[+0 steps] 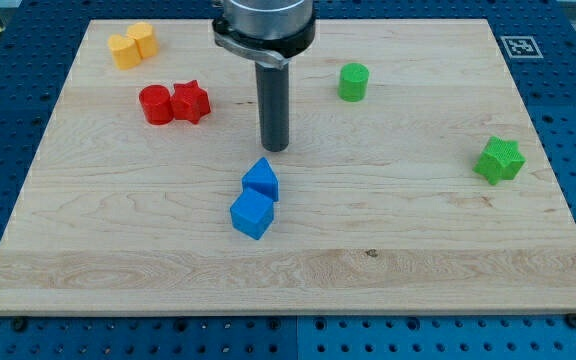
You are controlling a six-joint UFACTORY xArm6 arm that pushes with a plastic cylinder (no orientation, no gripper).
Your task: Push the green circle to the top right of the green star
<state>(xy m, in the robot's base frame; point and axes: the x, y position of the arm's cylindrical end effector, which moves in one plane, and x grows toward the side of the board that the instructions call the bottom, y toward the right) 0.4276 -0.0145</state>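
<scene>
My tip (275,148) rests on the wooden desk (388,250), touching nothing, just above two blue blocks (256,199). Green circle, a short cylinder (353,82), lies up and to the tip's right, well apart. Green star block (499,160) sits far right of the tip.
</scene>
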